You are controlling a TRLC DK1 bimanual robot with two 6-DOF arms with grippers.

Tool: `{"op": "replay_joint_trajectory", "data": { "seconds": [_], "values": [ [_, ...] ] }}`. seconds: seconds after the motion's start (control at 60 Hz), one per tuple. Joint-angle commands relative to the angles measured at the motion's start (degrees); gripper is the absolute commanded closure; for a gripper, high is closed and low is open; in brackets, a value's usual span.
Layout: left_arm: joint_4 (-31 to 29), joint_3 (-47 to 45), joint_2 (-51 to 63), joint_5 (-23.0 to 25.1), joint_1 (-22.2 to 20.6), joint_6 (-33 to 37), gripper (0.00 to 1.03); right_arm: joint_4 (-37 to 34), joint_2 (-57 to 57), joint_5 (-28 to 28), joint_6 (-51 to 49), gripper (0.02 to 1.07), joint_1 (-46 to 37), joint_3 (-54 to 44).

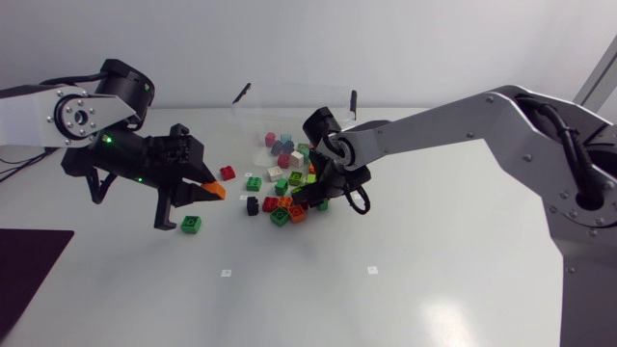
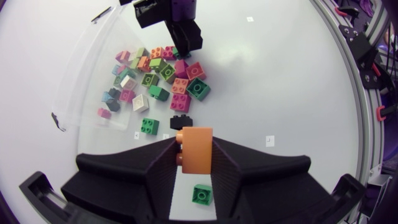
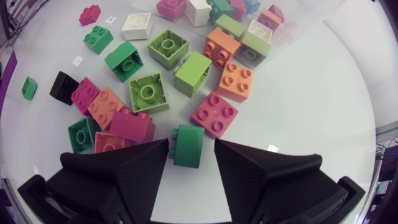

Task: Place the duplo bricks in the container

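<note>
Most bricks (image 1: 284, 185) lie in a loose heap on the desk (image 1: 405, 289). The heap's far side reaches the clear container (image 1: 253, 108), and a few pink and grey ones show through its wall. One orange brick (image 2: 196, 149) is off the desk, clamped from both sides in the left gripper (image 2: 194, 147), which hangs near the heap. A lone green brick (image 2: 201, 194) lies on the desk under it, and a black brick (image 2: 181, 121) lies just ahead, at the heap's near edge.

The right gripper (image 3: 191, 146) is down at the heap's other side. Its fingers are apart around a dark green brick (image 3: 188, 145) (studs against one finger, a strip of desk showing before the other). Pink, orange and lime bricks crowd just ahead of it.
</note>
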Motion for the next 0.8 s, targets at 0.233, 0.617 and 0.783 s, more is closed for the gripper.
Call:
{"op": "replay_joint_trajectory", "data": {
  "seconds": [0.233, 0.617, 0.783],
  "values": [
    [-0.22, 5.83, 0.22, 1.51, 0.13, -5.1, 0.76, -2.53, 4.22, 0.31, 0.88, 0.74, -0.32, 4.04],
    [9.98, 17.08, 10.15, 2.83, -0.4, -20.31, 0.76, -4.2, -0.7, -0.13, -0.18, 0.78, -0.5, -0.97],
    [15.34, 21.91, 14.55, 2.83, -0.84, -26.72, 0.76, -3.15, -6.94, -0.13, -1.32, 0.8, -1.99, -5.63]
  ]
}}
